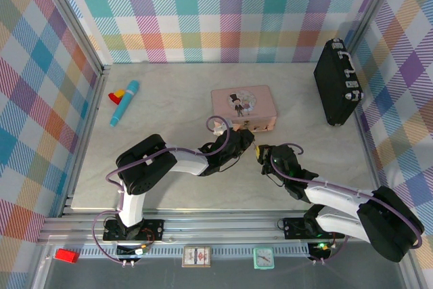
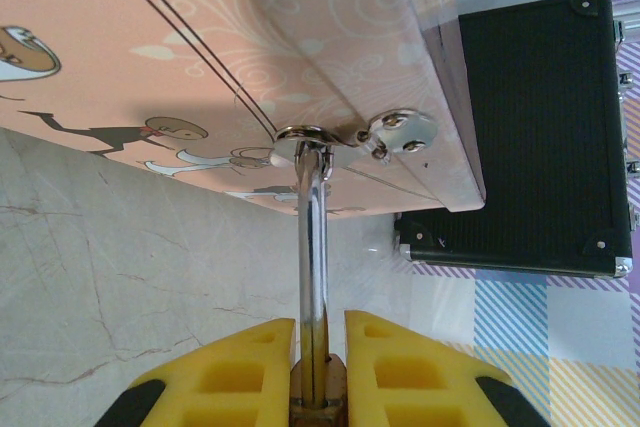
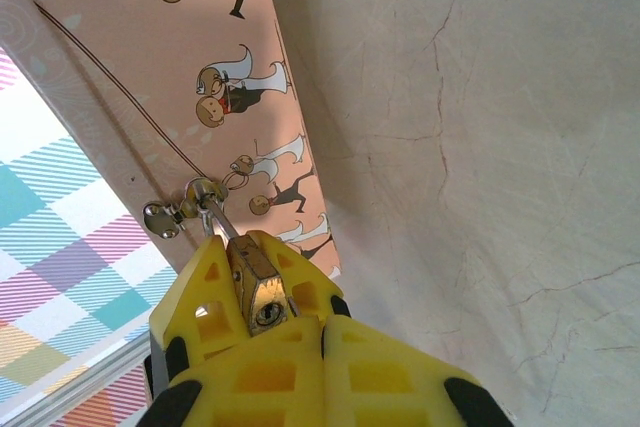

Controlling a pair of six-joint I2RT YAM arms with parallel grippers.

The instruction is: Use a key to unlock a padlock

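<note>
The left gripper [image 2: 320, 335] is clenched on the brass body of the padlock [image 3: 258, 287], one yellow finger on either side. The silvery shackle [image 2: 313, 247] runs straight up from there and is hooked through the metal hasp [image 2: 330, 137] on the near wall of the pink tin [image 1: 243, 103]. The right gripper [image 3: 322, 327] sits just below the padlock's keyhole end with its fingers pressed together; I cannot tell whether anything is pinched between them. The tin lies mid-table [image 1: 169, 99], and a black case [image 1: 337, 82] stands at the far right corner.

Arms [image 1: 186, 162] white, black joints; lilac cables [image 1: 216, 118]; yellow ribbed fingers [image 2: 400, 367].
</note>
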